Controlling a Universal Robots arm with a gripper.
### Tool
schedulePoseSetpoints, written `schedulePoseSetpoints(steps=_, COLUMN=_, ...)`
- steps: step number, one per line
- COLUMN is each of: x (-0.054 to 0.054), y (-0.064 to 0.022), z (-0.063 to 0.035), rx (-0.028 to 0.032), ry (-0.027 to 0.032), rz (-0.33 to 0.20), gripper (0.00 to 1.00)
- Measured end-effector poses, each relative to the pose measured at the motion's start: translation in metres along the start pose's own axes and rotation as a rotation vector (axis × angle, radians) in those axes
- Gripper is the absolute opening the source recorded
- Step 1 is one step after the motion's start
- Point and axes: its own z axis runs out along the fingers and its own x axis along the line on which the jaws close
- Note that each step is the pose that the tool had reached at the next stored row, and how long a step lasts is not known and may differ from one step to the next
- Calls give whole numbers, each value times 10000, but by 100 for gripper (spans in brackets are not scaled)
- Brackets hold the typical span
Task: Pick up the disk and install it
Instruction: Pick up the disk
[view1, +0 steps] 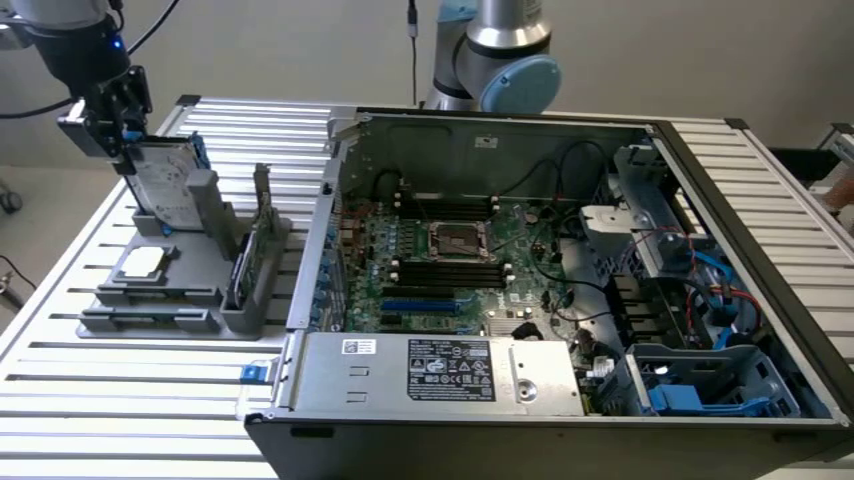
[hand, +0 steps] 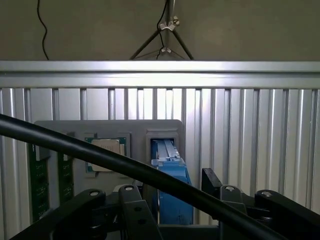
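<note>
Blue-framed disk (view1: 163, 175), just one.

The gripper (view1: 115, 135) hangs pointing down just over the top edge of the disk (view1: 167, 180). Its dark fingers (hand: 132, 210) are spread wide (one on either side of the disk), and the wrist (view1: 74, 35) stands upright above the disk.

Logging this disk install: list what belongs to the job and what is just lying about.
Job: disk, upright in the grey holder; open gripper at its top; opened computer case.
Lying about: square chip; green circuit card.
</note>
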Motion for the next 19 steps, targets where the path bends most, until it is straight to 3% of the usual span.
schedulePoseSetpoints(steps=14, x=0, y=-22, z=36, rx=-30, ry=-1, rz=0, gripper=56)
schedulePoseSetpoints(steps=16, x=0, y=-22, z=38, rx=-31, ry=-1, rz=0, gripper=54)
schedulePoseSetpoints(steps=17, x=0, y=-23, z=38, rx=-33, ry=-1, rz=0, gripper=47)
schedulePoseSetpoints(steps=19, x=-1, y=-23, z=40, rx=-38, ry=-1, rz=0, gripper=47)
